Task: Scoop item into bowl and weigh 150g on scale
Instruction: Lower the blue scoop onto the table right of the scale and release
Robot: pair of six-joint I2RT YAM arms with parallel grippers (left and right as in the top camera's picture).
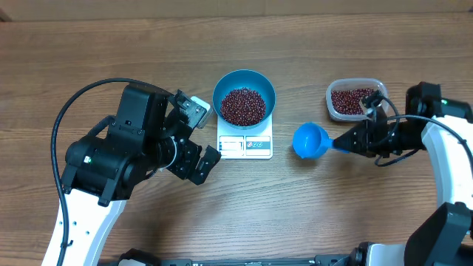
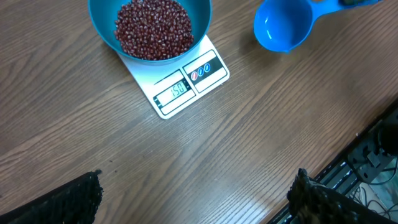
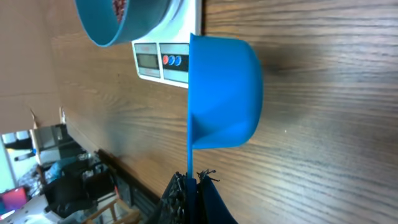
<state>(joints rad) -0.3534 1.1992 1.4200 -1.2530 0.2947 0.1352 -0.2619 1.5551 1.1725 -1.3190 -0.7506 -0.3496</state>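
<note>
**Beans heaped in the bowl on the scale, empty scoop held off to the side**

The bright blue bowl (image 1: 244, 92) sits on the white kitchen scale (image 1: 245, 145), covering the scale's rear part and spreading past it on both sides. Only the front strip with the display (image 2: 171, 92) and the blue-marked labels shows. Digits are lit on the display and look like 150, though they are small. A heap of dark red-brown beans (image 1: 243, 106) fills the bottom of the bowl. More of them lie in the clear rectangular plastic tub (image 1: 356, 100), which stands well to the right of the scale near the far side of the wooden worktop (image 1: 332, 214).

The right pincer (image 1: 353, 142) is pressed together on the handle of the blue scoop (image 1: 310, 140), just in front of the tub. The scoop's round cup points toward the scale and lies between scale and tub, apart from both. The left wrist view shows the cup empty. It hangs well above the worktop.

The left pincer (image 1: 201, 137) is spread wide and grips nothing. It sits just left of the scale, with one finger near the bowl's rim and the other near the scale's front corner. In its own wrist view both dark fingertips stand far apart at the bottom edge, with bare wood between them.
</note>
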